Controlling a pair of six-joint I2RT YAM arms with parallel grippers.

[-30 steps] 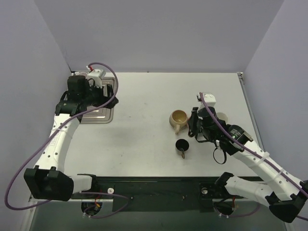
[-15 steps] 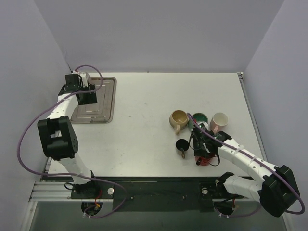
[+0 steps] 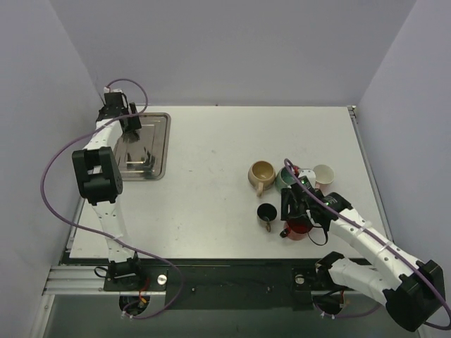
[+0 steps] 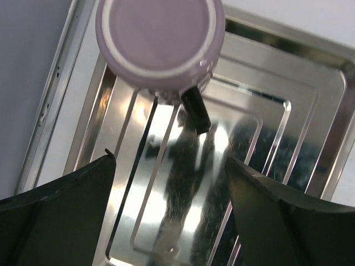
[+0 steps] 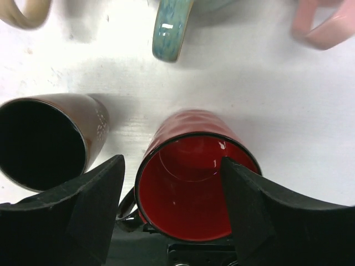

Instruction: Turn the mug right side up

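Observation:
A lavender mug [image 4: 161,41] with a dark handle stands upside down, base up, at one end of the metal tray [image 4: 310,111]. My left gripper [image 4: 169,166] hangs open above the tray [image 3: 156,144], short of that mug and empty; in the top view the left gripper [image 3: 130,122] covers it. A red mug [image 5: 194,183] stands mouth up on the table, between the fingers [image 5: 83,210] of my open right gripper [image 5: 172,166]. In the top view the right gripper [image 3: 299,211] is over the red mug [image 3: 297,229].
A dark mug [image 3: 267,213] stands just left of the red one. Behind them are a tan mug [image 3: 261,172], a green mug [image 3: 287,177] and a pink mug [image 3: 323,174], all close together. The table's front edge is near the red mug.
My right gripper has opened and let go of the red mug, which now stands upright. My left gripper has moved toward the tray's back left corner.

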